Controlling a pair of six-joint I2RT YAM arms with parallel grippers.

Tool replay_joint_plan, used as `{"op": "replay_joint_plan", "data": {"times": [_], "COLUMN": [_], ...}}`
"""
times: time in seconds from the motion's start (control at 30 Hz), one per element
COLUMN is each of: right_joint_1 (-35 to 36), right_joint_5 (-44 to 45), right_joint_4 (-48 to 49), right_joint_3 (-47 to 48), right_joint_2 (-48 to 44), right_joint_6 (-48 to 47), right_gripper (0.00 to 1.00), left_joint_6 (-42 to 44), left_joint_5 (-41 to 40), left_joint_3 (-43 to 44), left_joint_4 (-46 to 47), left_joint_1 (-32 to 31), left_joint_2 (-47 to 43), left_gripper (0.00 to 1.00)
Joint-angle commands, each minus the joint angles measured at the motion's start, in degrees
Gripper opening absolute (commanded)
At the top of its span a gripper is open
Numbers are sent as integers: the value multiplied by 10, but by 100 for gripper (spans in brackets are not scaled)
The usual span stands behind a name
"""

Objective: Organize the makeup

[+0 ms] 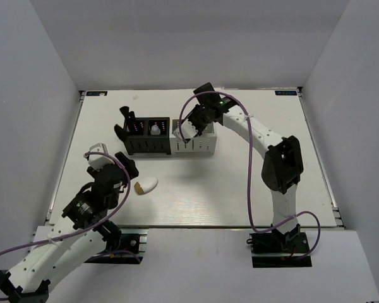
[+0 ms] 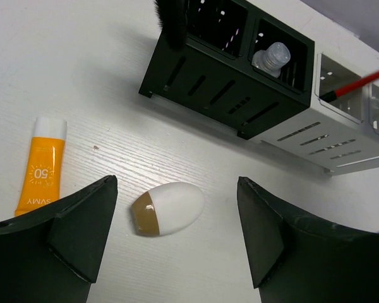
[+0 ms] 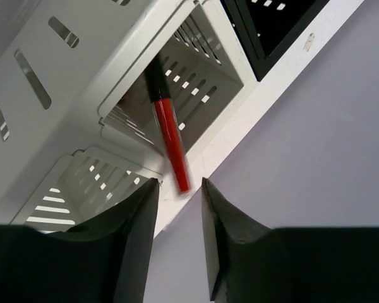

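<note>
Left jaws: spread wide, gripping nothing; between them at lower centre of the left wrist view, untouched, a white egg-shaped sponge with tan tip (image 2: 167, 208) lies on the white surface (image 2: 82, 76). Orange tube with white cap (image 2: 41, 170): lying flat, left edge. Right jaws: parted narrowly, pinching nothing; a slim red-and-black stick (image 3: 170, 132) leans in a compartment of the white slotted organizer box (image 3: 63, 76), red end at their gap. Adjoining black slotted organizer box (image 2: 208, 88): small clear bottle (image 2: 271, 57) inside.
</note>
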Motion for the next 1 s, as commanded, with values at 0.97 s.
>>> {"op": "replay_joint_plan", "data": {"times": [0.97], "right_joint_1": [-150], "right_joint_5": [-123], "right_joint_4": [221], "right_joint_3": [-236], "right_joint_2": [-238], "right_joint_6": [561], "right_gripper": [38], "left_joint_6": [-2], "left_joint_5": [181], "left_joint_3": [43], "left_joint_4": [25], "left_joint_1": [82], "left_joint_2": [242], "left_gripper": [80]}}
